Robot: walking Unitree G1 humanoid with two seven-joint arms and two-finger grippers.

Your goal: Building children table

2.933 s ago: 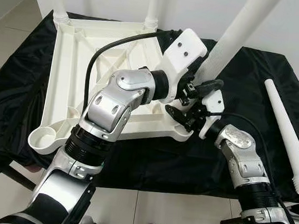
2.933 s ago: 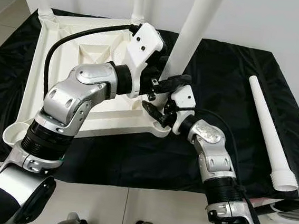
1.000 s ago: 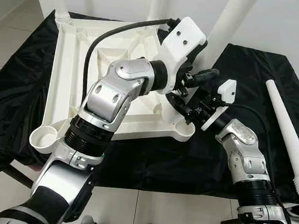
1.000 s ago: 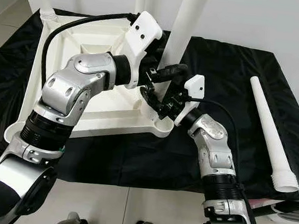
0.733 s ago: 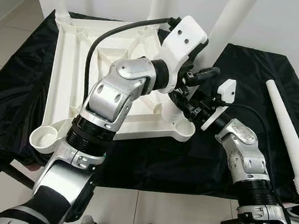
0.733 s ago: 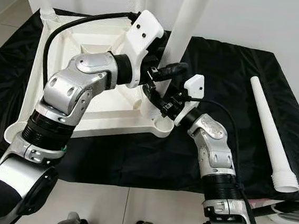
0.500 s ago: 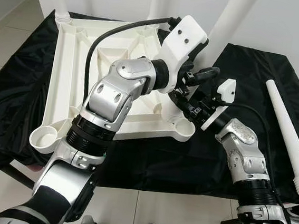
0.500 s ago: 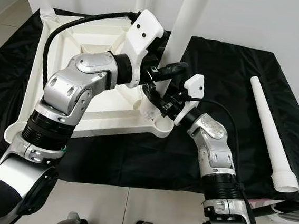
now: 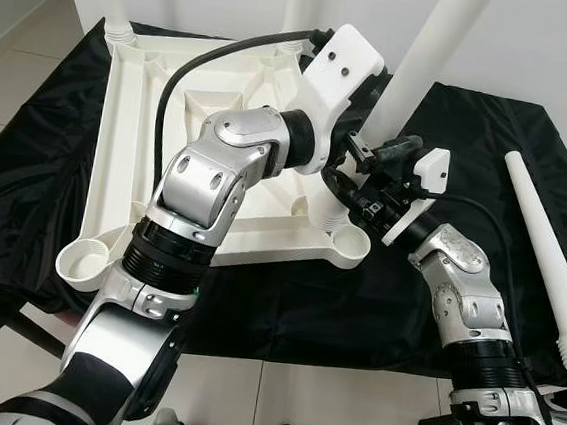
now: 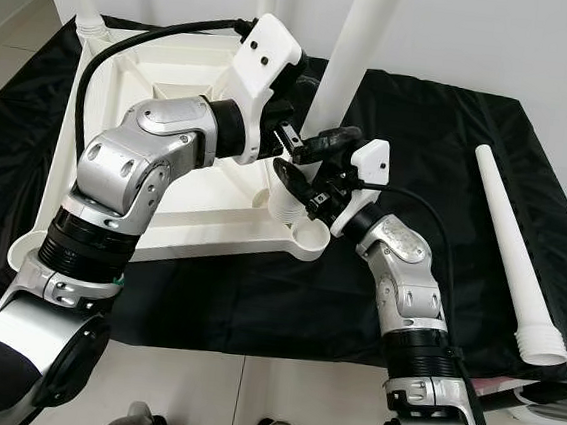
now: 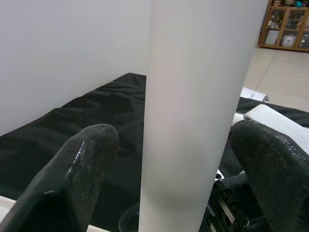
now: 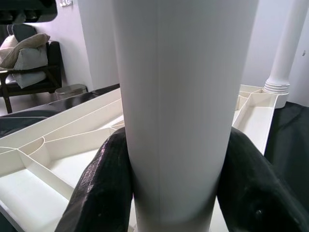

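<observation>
— Right gripper (image 10: 301, 186) status?
— Clenched on the leg (image 10: 351, 53) near its base, at the tabletop's (image 10: 110, 85) near corner socket.
— Left gripper (image 10: 310, 147)?
— Fingers spread either side of that leg, just above, not touching. A spare leg (image 10: 511, 251) lies on the cloth (image 10: 442, 127), well right of the tabletop.

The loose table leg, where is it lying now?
The loose table leg lies flat on the black cloth at the robot's far right, apart from the upturned tabletop and both grippers.
</observation>
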